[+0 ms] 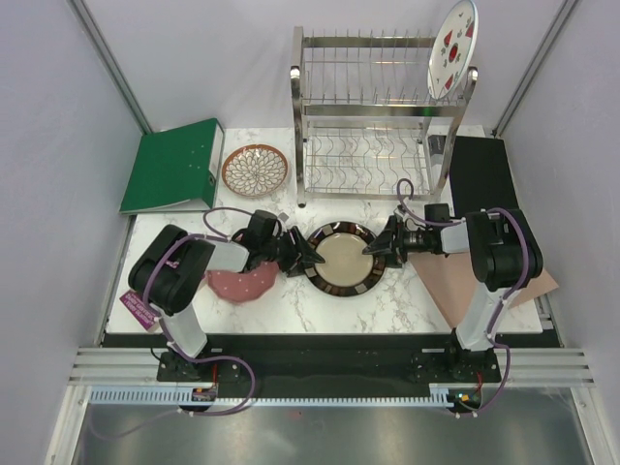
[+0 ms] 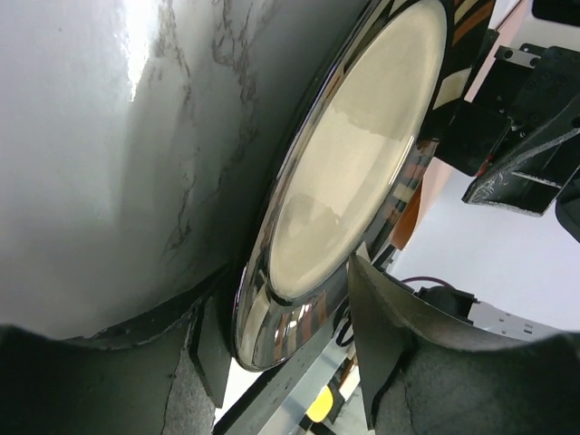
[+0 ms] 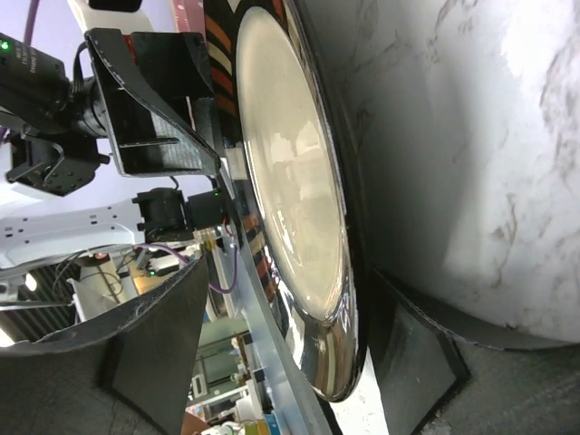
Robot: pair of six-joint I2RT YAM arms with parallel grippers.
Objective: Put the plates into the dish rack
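left fingers [image 2: 390,353] and right fingers [image 3: 149,358] astride flat-lying dark-rimmed plate [image 1: 346,258]

Round plate with glossy dark rim and beige centre [image 2: 353,163] slants from lower centre to upper right above white marble tabletop [image 2: 109,136], its lower rim between the open fingers of the left gripper [image 2: 290,340] at the bottom edge

Black left tool [image 1: 312,258] and right tool [image 1: 372,249], grey-black arms [image 1: 179,273], purple cables [image 1: 223,210]
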